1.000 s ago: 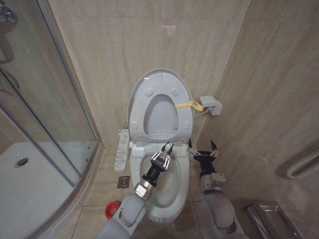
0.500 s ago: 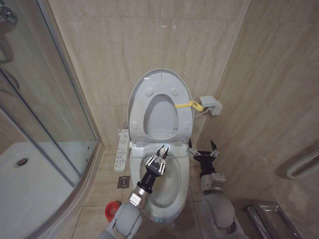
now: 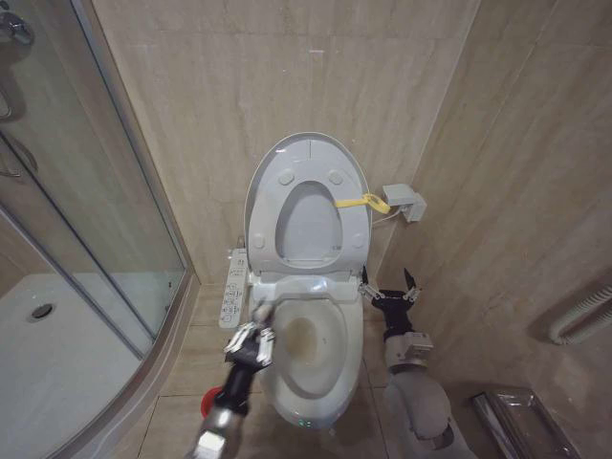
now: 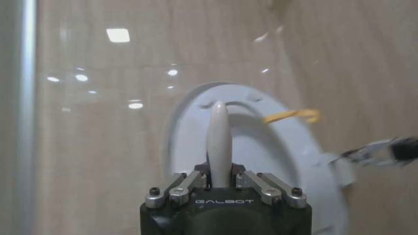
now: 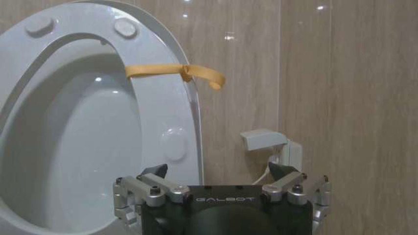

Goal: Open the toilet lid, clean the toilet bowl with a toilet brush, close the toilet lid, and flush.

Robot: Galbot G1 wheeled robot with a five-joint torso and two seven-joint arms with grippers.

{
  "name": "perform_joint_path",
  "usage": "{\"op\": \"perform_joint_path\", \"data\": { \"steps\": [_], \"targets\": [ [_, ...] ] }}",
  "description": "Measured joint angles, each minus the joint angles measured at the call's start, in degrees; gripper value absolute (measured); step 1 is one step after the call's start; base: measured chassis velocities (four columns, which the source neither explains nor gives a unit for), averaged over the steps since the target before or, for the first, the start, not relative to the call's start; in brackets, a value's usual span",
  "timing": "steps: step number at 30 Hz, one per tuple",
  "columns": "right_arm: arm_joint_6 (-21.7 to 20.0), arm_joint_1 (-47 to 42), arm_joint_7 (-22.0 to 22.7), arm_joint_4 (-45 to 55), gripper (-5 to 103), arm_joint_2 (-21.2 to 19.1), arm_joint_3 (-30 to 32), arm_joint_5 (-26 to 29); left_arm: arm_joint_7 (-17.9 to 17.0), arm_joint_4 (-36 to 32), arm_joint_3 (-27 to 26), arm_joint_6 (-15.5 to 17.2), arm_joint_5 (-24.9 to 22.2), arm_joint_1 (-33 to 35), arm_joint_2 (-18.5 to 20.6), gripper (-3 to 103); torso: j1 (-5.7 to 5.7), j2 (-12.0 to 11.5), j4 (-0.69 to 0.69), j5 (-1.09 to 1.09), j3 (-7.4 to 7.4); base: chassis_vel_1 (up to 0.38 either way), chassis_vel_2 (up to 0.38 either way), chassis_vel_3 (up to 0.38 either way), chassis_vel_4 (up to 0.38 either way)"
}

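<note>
Fingers of the left gripper (image 3: 252, 337) are closed on the toilet brush (image 4: 218, 144), gripping its thin white handle low down; in the left wrist view the handle rises straight out from between the fingers, its long axis in line with the gripper and its rounded tip pointing toward the raised toilet lid (image 3: 308, 203). In the head view this gripper hangs just off the left rim of the toilet bowl (image 3: 311, 349), above the floor, with a small red holder cup (image 3: 212, 402) on the floor tiles near the bowl's front left. The word "GALBOT" is printed in pale letters on the black body of the left gripper in its wrist view, and the same word shows on the right gripper (image 5: 222, 178) in the right wrist view.

The right gripper (image 3: 388, 283) sits beside the right rear edge of the bowl, its fingers spread wide and holding nothing. The bowl is uncovered, its long axis running from the robot toward the back wall.

Farther back, the lid stands upright against the wall with the ring-shaped seat (image 3: 308, 222) raised against it, and a yellow strap loop (image 3: 363, 202) hangs from the lid's right edge. A white control panel (image 3: 234, 288) with rows of buttons sits at the bowl's left rear; its markings are too small to read.
</note>
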Motion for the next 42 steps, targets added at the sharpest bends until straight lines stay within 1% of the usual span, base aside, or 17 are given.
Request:
{"op": "perform_joint_path", "data": {
  "steps": [3,8,10,11,12,14,15,18,19,22,23,24,26,28,29,36,42],
  "targets": [
    [0.00,0.00,0.00,0.00,100,0.00,0.00,0.00,-1.73,-2.58,-4.49,-1.94,1.34,5.31,-0.77,19,0.00,0.00,-0.01,0.00,0.00,0.000,0.000,0.000,0.000],
    [0.00,0.00,0.00,0.00,100,0.00,0.00,0.00,-3.41,-3.25,-7.37,-3.52,2.16,7.87,-2.01,19,0.00,0.00,-0.02,0.00,0.00,0.000,0.000,0.000,0.000],
    [0.00,0.00,0.00,0.00,100,0.00,0.00,0.00,-5.25,-1.23,-8.75,-4.93,2.43,8.18,-2.90,19,0.00,0.00,-0.02,0.01,0.00,0.000,0.000,0.000,0.000],
    [0.00,0.00,0.00,0.00,100,0.00,0.00,0.00,-6.78,1.17,-9.23,-5.90,2.38,7.88,-3.37,19,0.00,0.00,-0.02,0.00,0.00,0.000,0.000,0.000,0.000],
    [0.00,0.00,0.00,0.00,100,0.00,0.00,0.00,-6.78,1.17,-9.23,-5.90,2.38,7.88,-3.37,19,0.00,0.00,-0.02,0.00,0.00,0.000,0.000,0.000,0.000],
    [0.00,0.00,0.00,0.00,100,0.01,0.00,0.00,-9.83,7.84,-9.89,-9.62,2.17,5.50,-4.25,19,0.00,0.00,-0.02,0.00,0.00,0.000,0.000,0.000,0.000],
    [0.00,0.00,0.00,0.00,100,0.01,0.00,0.00,-9.83,7.84,-9.89,-9.62,2.17,5.50,-4.25,19,0.00,0.00,-0.02,0.00,0.00,0.000,0.000,0.000,0.000],
    [0.00,0.00,0.01,0.00,100,0.00,0.02,0.00,-12.38,17.82,-10.27,-14.27,1.19,1.39,-5.13,19,0.01,-0.01,-0.02,0.00,0.01,0.000,0.000,0.000,0.000],
    [0.00,0.00,0.01,0.00,100,0.00,0.02,0.00,-12.38,17.82,-10.27,-14.27,1.19,1.39,-5.13,19,0.01,-0.01,-0.02,0.00,0.01,0.000,0.000,0.000,0.000],
    [0.00,0.00,0.00,0.00,100,0.00,0.00,0.00,-12.74,26.43,-9.70,-17.01,-1.29,-2.96,-5.18,19,0.01,0.00,-0.02,-0.01,0.01,0.000,0.000,0.000,0.000],
    [0.00,0.00,0.00,0.00,100,0.00,0.00,0.00,-12.57,29.01,-9.14,-17.25,-2.72,-4.49,-4.97,19,0.01,-0.01,-0.02,-0.01,0.01,0.000,0.000,0.000,0.000],
    [0.00,0.00,0.00,0.00,100,0.00,0.00,0.00,-12.57,29.01,-9.14,-17.25,-2.72,-4.49,-4.97,19,0.01,-0.01,-0.02,-0.01,0.01,0.000,0.000,0.000,0.000],
    [0.00,0.00,0.00,0.00,100,0.00,0.00,0.00,-11.59,32.73,-7.68,-17.33,-6.58,-7.14,-4.36,19,0.01,0.00,-0.02,0.00,0.01,0.000,0.000,0.000,0.000],
    [0.00,0.00,0.00,0.00,100,0.00,0.00,0.00,-11.01,36.22,-6.70,-17.36,-8.65,-9.66,-4.09,19,0.01,-0.01,-0.02,0.00,0.01,0.000,0.000,0.000,0.000],
    [0.00,0.00,0.00,0.00,100,0.00,0.00,0.00,-11.01,36.22,-6.70,-17.36,-8.65,-9.66,-4.09,19,0.01,-0.01,-0.02,0.00,0.01,0.000,0.000,0.000,0.000],
    [0.00,0.00,0.00,0.00,100,0.00,0.00,0.00,-9.96,46.89,-3.85,-17.35,-11.56,-16.32,-3.24,19,0.01,-0.01,-0.01,0.01,0.01,0.000,0.000,0.000,0.000],
    [0.00,0.00,0.00,0.00,100,0.00,0.00,0.00,-9.14,51.40,-1.54,-17.28,-14.00,-19.84,-3.19,19,0.01,-0.01,-0.02,0.00,0.01,0.000,0.000,0.000,0.000]
  ]
}}
